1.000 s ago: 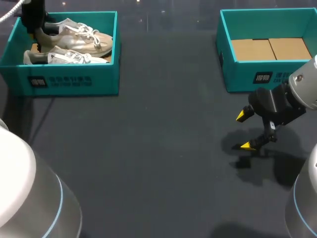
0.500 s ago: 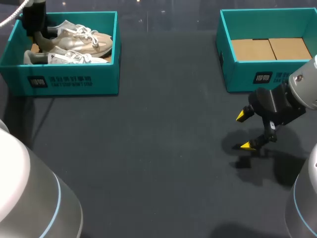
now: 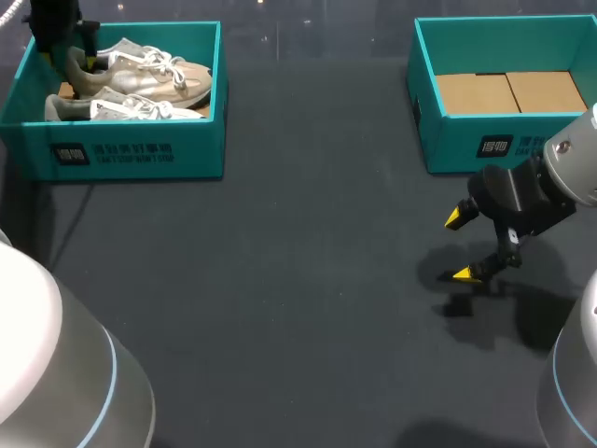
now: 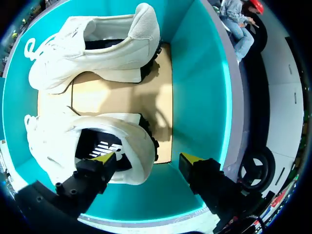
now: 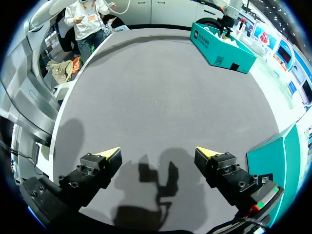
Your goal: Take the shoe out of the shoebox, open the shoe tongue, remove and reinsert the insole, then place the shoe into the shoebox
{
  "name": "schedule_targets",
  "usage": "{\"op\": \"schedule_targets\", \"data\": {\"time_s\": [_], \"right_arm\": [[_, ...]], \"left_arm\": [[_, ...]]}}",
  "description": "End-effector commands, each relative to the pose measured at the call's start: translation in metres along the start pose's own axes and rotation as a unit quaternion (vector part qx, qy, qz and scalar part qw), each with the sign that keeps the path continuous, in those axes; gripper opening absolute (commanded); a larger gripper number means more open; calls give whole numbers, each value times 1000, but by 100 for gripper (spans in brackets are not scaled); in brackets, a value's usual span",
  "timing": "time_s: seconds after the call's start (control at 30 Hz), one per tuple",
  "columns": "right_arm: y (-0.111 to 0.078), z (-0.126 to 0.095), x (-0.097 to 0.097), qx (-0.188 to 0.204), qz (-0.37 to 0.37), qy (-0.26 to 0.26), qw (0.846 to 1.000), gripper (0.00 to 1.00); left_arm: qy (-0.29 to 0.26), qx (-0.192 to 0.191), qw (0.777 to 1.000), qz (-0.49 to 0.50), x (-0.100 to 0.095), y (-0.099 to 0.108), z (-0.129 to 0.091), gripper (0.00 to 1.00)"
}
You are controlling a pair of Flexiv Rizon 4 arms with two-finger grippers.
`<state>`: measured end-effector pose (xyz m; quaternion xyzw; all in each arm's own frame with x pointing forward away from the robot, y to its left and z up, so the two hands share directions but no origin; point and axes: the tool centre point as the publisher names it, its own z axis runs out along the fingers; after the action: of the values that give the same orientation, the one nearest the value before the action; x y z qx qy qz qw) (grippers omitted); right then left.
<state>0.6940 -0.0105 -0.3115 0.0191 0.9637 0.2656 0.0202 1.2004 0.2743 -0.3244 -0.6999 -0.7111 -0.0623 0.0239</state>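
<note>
While my left arm (image 3: 51,23) has crept a little toward the far outer corner of the left box (image 3: 131,154) in the last second, my right arm (image 3: 522,201) has kept its place by the right box (image 3: 466,145), gripper (image 3: 458,245) wide and empty well above the table (image 3: 298,280). Both shoes lie in the left box. Left gripper (image 4: 147,158) is wide, straddling the far shoe (image 4: 97,141) at the heel, one tip over its opening, one outside. It has just let go of that shoe and is still opening.
</note>
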Motion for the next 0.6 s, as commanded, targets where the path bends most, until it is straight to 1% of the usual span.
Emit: {"op": "schedule_targets", "data": {"time_s": [0.03, 0.13, 0.27, 0.37, 0.47, 0.5, 0.53, 0.57, 0.6], "right_arm": [[0, 0, 1, 1, 0, -1, 1000, 100], [0, 0, 1, 1, 0, -1, 1000, 100], [0, 0, 1, 1, 0, -1, 1000, 100], [0, 0, 1, 1, 0, -1, 1000, 100], [0, 0, 1, 1, 0, -1, 1000, 100], [0, 0, 1, 1, 0, -1, 1000, 100], [0, 0, 1, 1, 0, -1, 1000, 100], [0, 0, 1, 1, 0, -1, 1000, 100], [0, 0, 1, 1, 0, -1, 1000, 100]], "left_arm": [[-12, -12, 1000, 4, 8, -24, -36, 100], [-24, -6, 1000, 1, 9, -35, -52, 100], [-31, -5, 999, 8, 8, -59, -71, 100], [-31, -1, 1000, 7, 4, -78, -80, 100], [-28, 3, 1000, -4, 2, -92, -87, 100], [-26, 11, 999, -17, 2, -96, -89, 100], [-12, -11, 999, -34, 2, -99, -92, 100], [7, -56, 997, -53, 3, -102, -94, 100], [7, -56, 997, -53, 3, -102, -94, 100]]}}
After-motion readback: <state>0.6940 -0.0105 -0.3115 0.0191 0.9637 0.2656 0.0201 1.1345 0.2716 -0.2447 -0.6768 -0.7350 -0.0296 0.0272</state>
